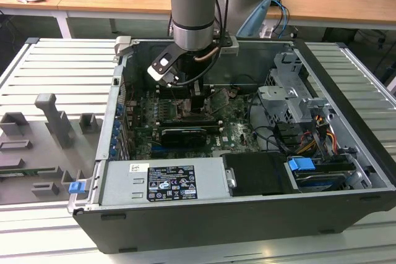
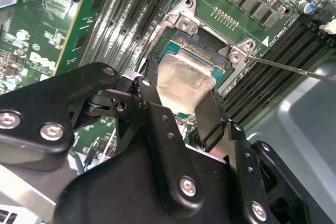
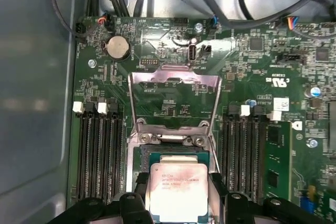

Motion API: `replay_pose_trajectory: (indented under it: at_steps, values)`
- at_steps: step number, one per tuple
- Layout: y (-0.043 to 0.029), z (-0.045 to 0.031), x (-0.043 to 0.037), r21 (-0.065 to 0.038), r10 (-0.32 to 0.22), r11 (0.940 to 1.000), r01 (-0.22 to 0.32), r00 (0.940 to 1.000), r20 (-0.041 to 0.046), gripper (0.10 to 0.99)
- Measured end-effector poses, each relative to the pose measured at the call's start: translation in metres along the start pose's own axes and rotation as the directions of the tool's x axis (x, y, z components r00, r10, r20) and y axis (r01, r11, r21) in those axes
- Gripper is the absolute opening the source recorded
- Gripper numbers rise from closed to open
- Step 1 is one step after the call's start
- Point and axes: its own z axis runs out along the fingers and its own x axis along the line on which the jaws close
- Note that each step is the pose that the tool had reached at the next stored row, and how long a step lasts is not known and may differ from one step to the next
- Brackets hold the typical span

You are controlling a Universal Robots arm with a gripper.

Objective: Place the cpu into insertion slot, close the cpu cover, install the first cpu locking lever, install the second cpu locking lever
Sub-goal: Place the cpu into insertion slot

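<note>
In both wrist views the cpu (image 2: 185, 77) (image 3: 177, 184), pale silver on top, sits between my two black fingers (image 2: 210, 116), which press on its opposite edges. My gripper (image 2: 181, 95) (image 3: 177, 205) is shut on it and holds it just over the insertion slot (image 2: 207, 45) (image 3: 173, 155), whose silver rim and dark centre show beyond the chip. The cpu cover (image 3: 174, 80), a thin metal frame with a window, stands flipped open on its hinge past the slot. In the exterior view the gripper (image 1: 189, 100) reaches down into the open computer case (image 1: 247, 214).
Long black memory slots (image 3: 97, 150) (image 3: 242, 150) flank the socket on both sides. A thin metal lever rod (image 2: 294, 69) juts out beside the socket. Cables (image 3: 220, 3) hang above the board. A drive cage (image 1: 294, 94) and power supply (image 1: 167, 180) crowd the case; grey fixtures (image 1: 55, 122) stand on the table.
</note>
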Motion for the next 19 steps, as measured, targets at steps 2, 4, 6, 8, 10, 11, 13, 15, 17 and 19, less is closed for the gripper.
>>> replay_pose_trajectory:
  at_steps: [2, 4, 6, 8, 10, 11, 13, 15, 17, 19]
  values:
    - [-0.0002, 0.0031, 0.0037, 0.0, 0.008, 1.0, -0.008, 1.0, 0.0003, 0.529]
    - [-0.0008, 0.0046, 0.0041, 0.0, 0.012, 0.9999, -0.012, 0.9999, 0.0007, 0.529]
    - [-0.0014, 0.0073, 0.0041, -0.001, 0.016, 0.9999, -0.016, 0.9999, 0.0011, 0.529]
    - [-0.0016, 0.0097, 0.0041, -0.001, 0.018, 0.9998, -0.018, 0.9998, 0.0013, 0.529]
    - [-0.0018, 0.0133, 0.004, -0.001, 0.021, 0.9998, -0.021, 0.9998, 0.0017, 0.529]
    - [-0.0019, 0.0133, 0.004, -0.001, 0.021, 0.9998, -0.021, 0.9998, 0.0018, 0.529]
    - [-0.0019, 0.0134, 0.004, -0.001, 0.021, 0.9998, -0.021, 0.9998, 0.0017, 0.529]
    - [-0.0019, 0.0134, 0.004, -0.001, 0.021, 0.9998, -0.021, 0.9998, 0.0017, 0.541]
    - [-0.0016, 0.0089, 0.0042, -0.001, 0.022, 0.9998, -0.022, 0.9998, 0.0013, 0.604]
    - [-0.0012, 0.0044, 0.0043, -0.001, 0.021, 0.9998, -0.021, 0.9998, 0.0017, 0.522]
